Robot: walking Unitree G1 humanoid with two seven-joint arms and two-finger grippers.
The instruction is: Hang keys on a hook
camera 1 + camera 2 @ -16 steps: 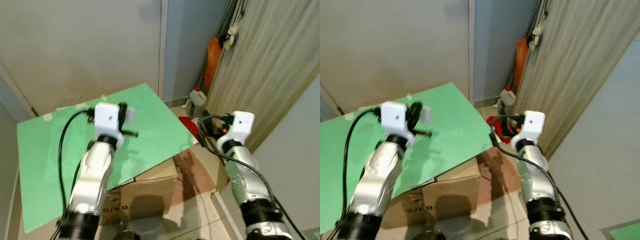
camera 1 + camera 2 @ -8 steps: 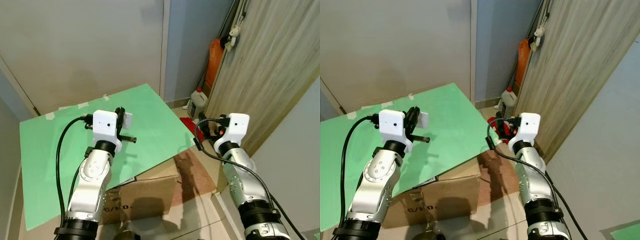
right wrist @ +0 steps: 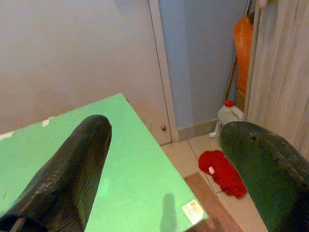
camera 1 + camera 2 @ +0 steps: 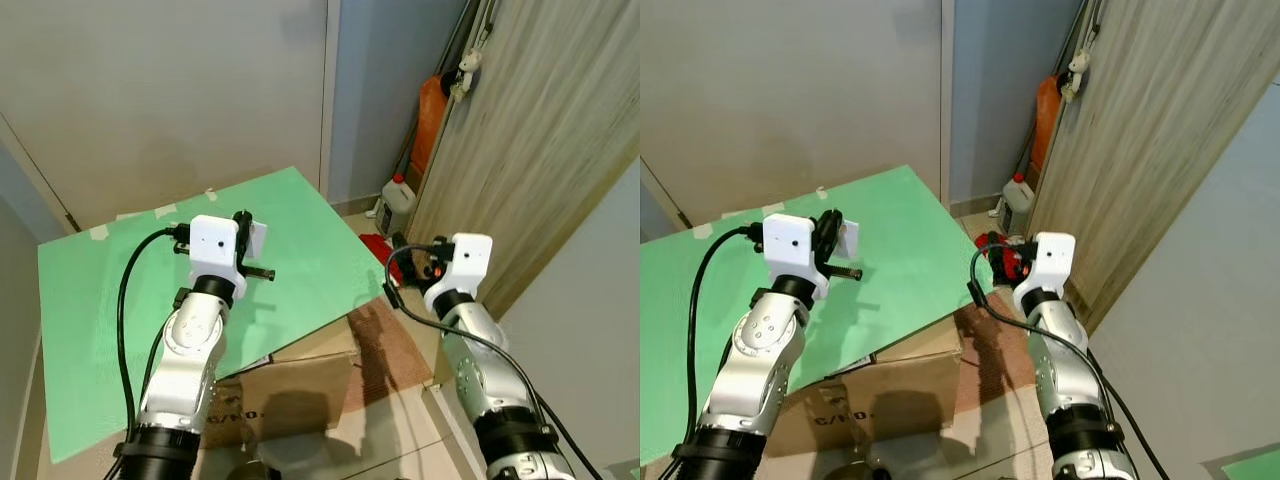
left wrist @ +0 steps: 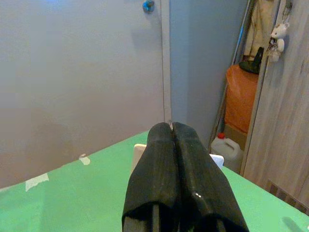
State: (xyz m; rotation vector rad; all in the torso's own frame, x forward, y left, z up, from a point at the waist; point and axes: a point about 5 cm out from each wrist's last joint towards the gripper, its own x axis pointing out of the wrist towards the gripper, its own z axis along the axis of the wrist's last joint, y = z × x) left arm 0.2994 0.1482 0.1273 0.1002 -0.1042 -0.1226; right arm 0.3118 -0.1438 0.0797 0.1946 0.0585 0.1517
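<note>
My left gripper [image 5: 174, 126] is shut, and a thin metal key ring [image 5: 170, 123] pokes out between its fingertips. A white tag [image 4: 257, 238] sits against the fingers. The gripper hovers over a green board [image 4: 120, 320], pointing toward the grey wall. High on that wall is a small blue hook-like knob [image 5: 147, 6]. My right gripper [image 3: 169, 130] is open with nothing between its fingers, held past the board's right edge; in the left eye view its fingers show to the left of the white wrist housing [image 4: 468, 255]. A small white bear charm [image 4: 467, 66] hangs on the wooden door.
The green board lies tilted on a cardboard box [image 4: 290, 385]. In the corner by the wooden door [image 4: 540, 150] stand an orange bag [image 4: 430, 115] and a white bottle [image 4: 398, 200]. A red cloth [image 3: 222, 171] lies on the floor there.
The head view has shifted slightly. My right wrist has drifted a little left and lower. The left gripper stays shut at about the same place over the board.
</note>
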